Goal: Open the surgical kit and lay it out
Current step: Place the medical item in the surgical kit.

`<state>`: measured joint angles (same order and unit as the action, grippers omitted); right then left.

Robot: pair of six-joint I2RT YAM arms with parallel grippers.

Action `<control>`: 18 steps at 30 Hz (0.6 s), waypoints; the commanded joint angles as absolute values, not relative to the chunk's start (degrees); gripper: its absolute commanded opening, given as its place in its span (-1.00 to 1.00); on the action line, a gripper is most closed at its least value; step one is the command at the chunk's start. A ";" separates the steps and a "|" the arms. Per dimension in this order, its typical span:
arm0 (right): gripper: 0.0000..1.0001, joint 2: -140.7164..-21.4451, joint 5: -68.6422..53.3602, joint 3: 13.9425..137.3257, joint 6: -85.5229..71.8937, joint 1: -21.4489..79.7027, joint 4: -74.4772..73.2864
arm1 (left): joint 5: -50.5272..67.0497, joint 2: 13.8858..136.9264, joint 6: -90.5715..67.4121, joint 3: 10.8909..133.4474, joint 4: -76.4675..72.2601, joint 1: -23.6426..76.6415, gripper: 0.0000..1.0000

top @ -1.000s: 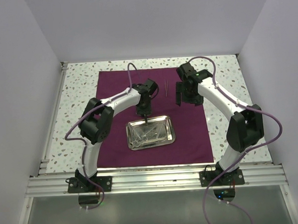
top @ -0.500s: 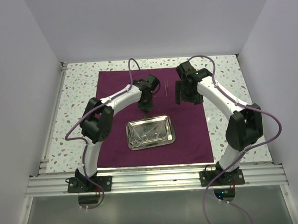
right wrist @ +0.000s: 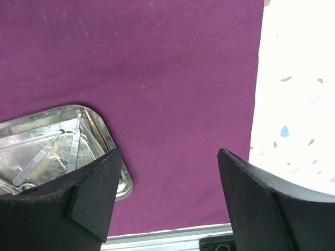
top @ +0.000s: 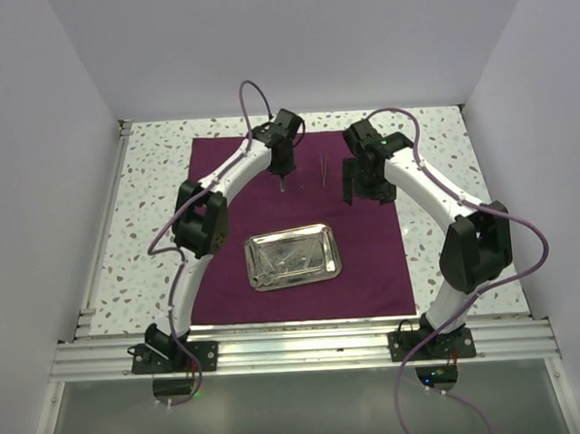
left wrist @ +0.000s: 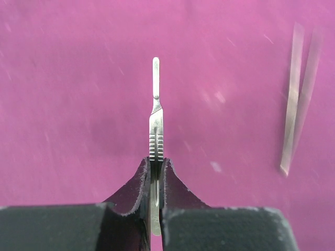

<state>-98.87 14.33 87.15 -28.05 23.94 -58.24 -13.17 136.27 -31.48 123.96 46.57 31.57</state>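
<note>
The maroon cloth (top: 220, 182) lies spread flat on the table. On it, near the front, the steel tray (top: 324, 270) holds thin silver instruments (top: 278, 268). My left gripper (top: 283, 173) hangs over the far part of the cloth, shut on a slim silver scalpel handle (left wrist: 156, 120) that sticks out ahead of the fingertips. A pair of tweezers (top: 324, 170) lies on the cloth just right of it, also seen as tweezers (left wrist: 296, 125) in the left wrist view. My right gripper (top: 355, 189) hovers open and empty right of the tweezers; its wrist view shows the tray (right wrist: 112, 141) at lower left.
White speckled tabletop (top: 152, 176) surrounds the cloth, with white walls on three sides. An aluminium rail (top: 297, 348) runs along the near edge, where both arm bases are bolted. The cloth's right edge meets bare table (right wrist: 298, 78).
My left gripper closed on the scalpel handle over the tray, then carried it away to the far part of the cloth beside the tweezers. The right arm stayed put.
</note>
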 commanded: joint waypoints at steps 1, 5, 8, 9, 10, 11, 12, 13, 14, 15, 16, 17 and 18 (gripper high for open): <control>0.55 -94.49 15.91 86.75 -28.04 23.91 -60.12 | -14.77 140.35 -27.78 129.89 44.83 29.54 -1.00; 0.56 -93.08 16.52 85.96 -27.95 23.82 -61.17 | -14.41 142.47 -26.02 130.34 40.79 28.92 -0.54; 0.56 -92.29 16.87 85.69 -27.95 23.82 -61.70 | -13.62 141.77 -24.26 129.90 39.73 28.83 0.21; 0.57 -92.20 16.87 85.69 -27.95 23.91 -61.61 | -13.71 141.16 -23.91 129.82 39.99 28.83 0.39; 0.57 -92.11 16.87 85.69 -28.04 23.82 -61.61 | -13.97 138.98 -23.47 128.86 40.34 28.83 0.43; 0.57 -91.94 16.87 85.61 -28.04 23.82 -61.26 | -14.32 137.48 -23.38 127.89 40.60 28.83 0.45; 0.56 -91.67 16.18 85.34 -28.21 23.99 -61.09 | -14.67 135.63 -23.29 126.58 40.87 28.83 0.46; 0.56 -91.58 15.65 85.08 -28.39 23.91 -60.47 | -14.85 131.18 -23.73 122.65 41.30 28.83 0.46; 0.56 -91.23 15.04 84.73 -28.39 24.08 -59.95 | -14.24 128.70 -23.99 120.26 41.57 28.83 0.46; 0.56 -90.97 14.33 83.86 -28.39 24.87 -59.25 | -13.80 126.15 -24.26 117.71 42.01 29.00 0.42; 0.56 -90.79 13.02 83.50 -28.39 25.31 -58.54 | -13.36 121.34 -25.21 112.20 42.97 29.18 0.40; 0.57 -90.44 12.14 82.63 -28.21 27.14 -56.79 | -12.32 118.77 -25.83 109.19 43.59 29.35 0.35; 0.58 -90.35 11.69 82.18 -28.39 28.29 -55.82 | -11.96 116.30 -26.88 106.03 43.94 30.23 0.33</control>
<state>-93.14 14.66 83.48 -28.12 25.12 -59.11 -13.23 128.70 -25.52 111.94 43.35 29.12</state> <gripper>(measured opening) 0.784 0.677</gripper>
